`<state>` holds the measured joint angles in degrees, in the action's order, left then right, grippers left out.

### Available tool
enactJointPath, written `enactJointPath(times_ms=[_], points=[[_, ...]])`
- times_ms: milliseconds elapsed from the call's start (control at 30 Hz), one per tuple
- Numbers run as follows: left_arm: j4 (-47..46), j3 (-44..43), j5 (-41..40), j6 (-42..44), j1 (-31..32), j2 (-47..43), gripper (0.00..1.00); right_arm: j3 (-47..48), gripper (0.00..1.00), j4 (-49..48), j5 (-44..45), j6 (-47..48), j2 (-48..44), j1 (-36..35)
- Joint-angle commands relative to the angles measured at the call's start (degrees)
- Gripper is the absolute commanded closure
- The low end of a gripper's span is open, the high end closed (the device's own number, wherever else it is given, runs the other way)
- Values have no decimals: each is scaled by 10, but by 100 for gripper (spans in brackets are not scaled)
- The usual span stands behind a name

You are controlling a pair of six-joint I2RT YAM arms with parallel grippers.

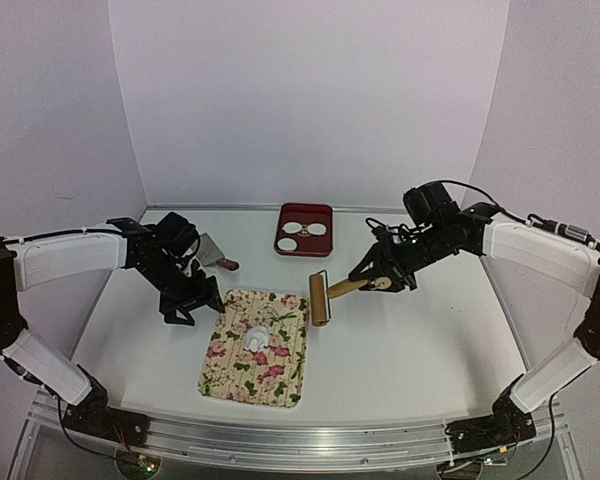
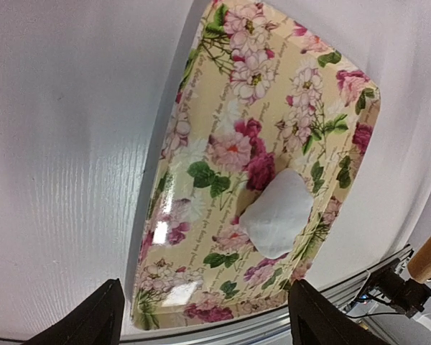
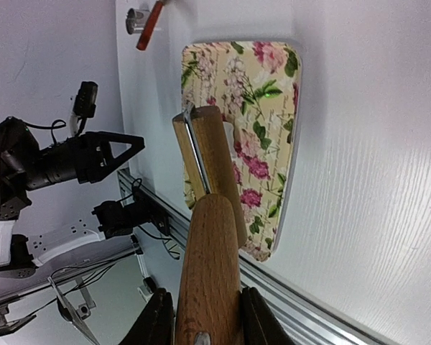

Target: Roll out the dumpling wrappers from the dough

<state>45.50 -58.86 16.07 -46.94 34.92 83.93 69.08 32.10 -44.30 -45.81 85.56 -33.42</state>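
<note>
A small white lump of dough (image 1: 258, 336) lies on the floral mat (image 1: 242, 375), and the left wrist view shows the same dough (image 2: 276, 214) on the mat (image 2: 258, 129). Just off the mat's left edge, my left gripper (image 1: 187, 306) is open, and its gripper (image 2: 205, 323) holds nothing. My right gripper (image 1: 382, 282) is shut on the wooden handle of the rolling pin (image 1: 321, 298), whose roller hangs over the mat's far right corner. In the right wrist view the handle (image 3: 208, 266) sits between the gripper's fingers (image 3: 156, 325). Round white dumpling wrappers (image 1: 298, 228) lie in the red tray (image 1: 306, 251).
A metal tool with a brown handle (image 1: 218, 258) lies on the table behind the left gripper. The red tray stands at the back centre. The aluminium rail (image 1: 300, 440) runs along the table's near edge.
</note>
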Motion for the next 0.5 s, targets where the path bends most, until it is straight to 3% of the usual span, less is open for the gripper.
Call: enactJointPath(times_ms=[0, 267, 467], points=[[-3, 17, 25, 46, -6, -11, 20, 64, 100, 33, 48, -55, 17, -43], [-55, 26, 40, 121, -9, 33, 17, 142, 100, 71, 96, -94, 74, -112], [-48, -8, 20, 186, -24, 100, 26, 218, 100, 71, 120, -118, 141, -154]])
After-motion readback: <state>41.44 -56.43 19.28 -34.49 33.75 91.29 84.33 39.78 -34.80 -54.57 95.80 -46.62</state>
